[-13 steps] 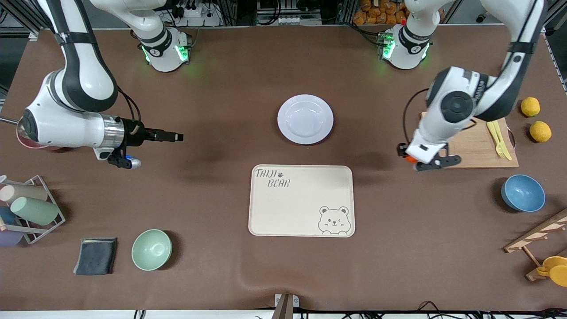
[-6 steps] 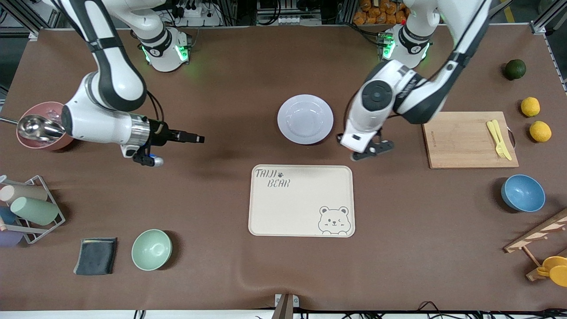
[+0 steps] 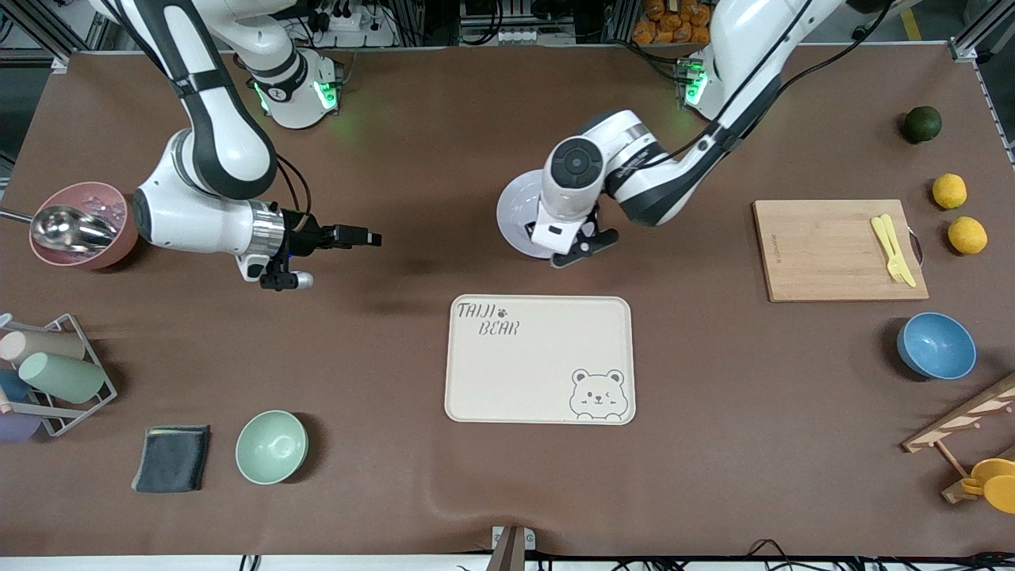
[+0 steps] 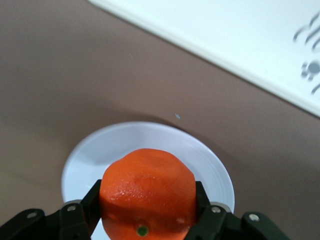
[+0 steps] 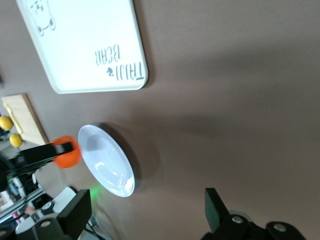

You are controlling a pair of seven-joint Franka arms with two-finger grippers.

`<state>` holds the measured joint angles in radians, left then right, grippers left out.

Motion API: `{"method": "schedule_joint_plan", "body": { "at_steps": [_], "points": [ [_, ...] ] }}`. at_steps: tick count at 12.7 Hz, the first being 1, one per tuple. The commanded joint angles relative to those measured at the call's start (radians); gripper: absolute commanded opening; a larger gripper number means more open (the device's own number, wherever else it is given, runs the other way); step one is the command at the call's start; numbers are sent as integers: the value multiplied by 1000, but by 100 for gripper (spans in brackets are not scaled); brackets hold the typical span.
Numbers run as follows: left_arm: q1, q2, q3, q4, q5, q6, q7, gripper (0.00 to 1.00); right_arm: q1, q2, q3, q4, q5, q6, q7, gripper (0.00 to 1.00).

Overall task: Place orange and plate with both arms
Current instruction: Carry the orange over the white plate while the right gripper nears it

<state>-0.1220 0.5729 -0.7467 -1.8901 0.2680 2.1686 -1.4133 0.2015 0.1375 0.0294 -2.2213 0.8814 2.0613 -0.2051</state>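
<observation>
The pale plate [image 3: 515,212] lies mid-table, farther from the front camera than the bear tray. My left gripper [image 3: 577,247] hangs over the plate's rim on the tray's side. In the left wrist view it [image 4: 147,200] is shut on the orange [image 4: 147,190], with the plate [image 4: 82,162] right below. The orange is hidden under the wrist in the front view. My right gripper [image 3: 361,236] is open and empty, over bare table toward the right arm's end from the plate. The right wrist view shows the open right gripper [image 5: 145,212], the plate [image 5: 107,162] and the orange [image 5: 67,155].
The cream bear tray [image 3: 539,361] lies nearer the camera than the plate. A cutting board [image 3: 833,250], two lemons [image 3: 949,190], a green fruit [image 3: 921,124] and a blue bowl [image 3: 936,345] are at the left arm's end. A pink bowl [image 3: 79,226], cup rack [image 3: 47,373] and green bowl [image 3: 271,446] are at the right arm's end.
My left arm has swung with the orange from beside the cutting board to over the plate. My right gripper has moved toward the plate.
</observation>
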Motion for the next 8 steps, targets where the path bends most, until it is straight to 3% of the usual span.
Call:
{"method": "schedule_joint_plan", "body": {
  "at_steps": [1, 4, 8],
  "points": [
    [-56, 51, 6, 23, 57, 10, -109, 4, 31, 11, -8, -40, 120, 9, -117, 100],
    [-85, 70, 7, -3, 94, 25, -145, 6, 79, 40, -6, -52, 148, 58, -128, 100],
    [-91, 122, 7, -12, 148, 30, -199, 15, 199, 69, -8, -93, 373, 160, -250, 100]
  ]
}}
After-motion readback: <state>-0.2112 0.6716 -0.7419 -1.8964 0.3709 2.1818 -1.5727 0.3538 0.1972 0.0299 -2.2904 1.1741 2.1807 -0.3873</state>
